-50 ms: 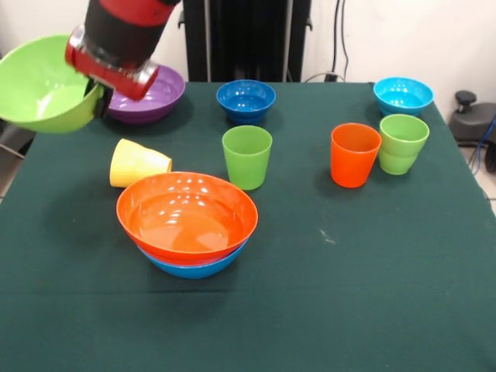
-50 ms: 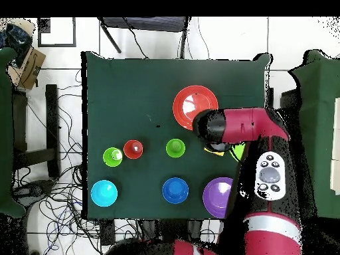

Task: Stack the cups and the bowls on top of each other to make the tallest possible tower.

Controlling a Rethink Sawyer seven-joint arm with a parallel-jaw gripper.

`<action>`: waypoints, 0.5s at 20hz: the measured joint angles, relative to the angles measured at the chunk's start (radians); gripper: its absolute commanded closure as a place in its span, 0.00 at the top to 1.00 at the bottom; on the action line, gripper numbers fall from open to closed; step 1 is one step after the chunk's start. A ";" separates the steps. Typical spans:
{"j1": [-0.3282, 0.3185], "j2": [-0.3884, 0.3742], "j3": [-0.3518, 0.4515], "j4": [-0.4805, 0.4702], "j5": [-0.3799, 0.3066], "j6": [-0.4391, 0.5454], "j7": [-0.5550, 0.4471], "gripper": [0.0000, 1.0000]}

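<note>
My gripper (image 1: 96, 98) hangs above the table's left edge, shut on the rim of the lime green bowl (image 1: 40, 84), which it holds tilted in the air. The tower is an orange bowl (image 1: 186, 215) nested in a blue bowl (image 1: 194, 268), right and nearer of the gripper. Behind the tower a yellow cup (image 1: 137, 163) lies on its side. The green cup (image 1: 247, 156), orange cup (image 1: 355, 154) and light green cup (image 1: 403, 142) stand upright. In the overhead view the arm (image 2: 236, 125) covers the gripper and only a sliver of the lime green bowl (image 2: 238, 151) shows.
The purple bowl (image 1: 153, 96) sits just behind the gripper at the back left. A dark blue bowl (image 1: 246, 100) and a turquoise bowl (image 1: 402, 95) stand along the back. Overhead, the orange bowl (image 2: 194, 106) lies beside the arm.
</note>
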State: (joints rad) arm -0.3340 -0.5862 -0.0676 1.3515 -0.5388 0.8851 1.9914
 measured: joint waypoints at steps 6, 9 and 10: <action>0.020 -0.052 0.017 -0.009 0.030 0.059 0.000 0.00; 0.029 -0.066 0.034 -0.026 0.053 0.071 0.000 0.00; 0.033 -0.067 0.040 -0.034 0.062 0.072 0.000 0.00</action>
State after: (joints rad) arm -0.3013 -0.6532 -0.0276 1.3178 -0.4771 0.9574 1.9914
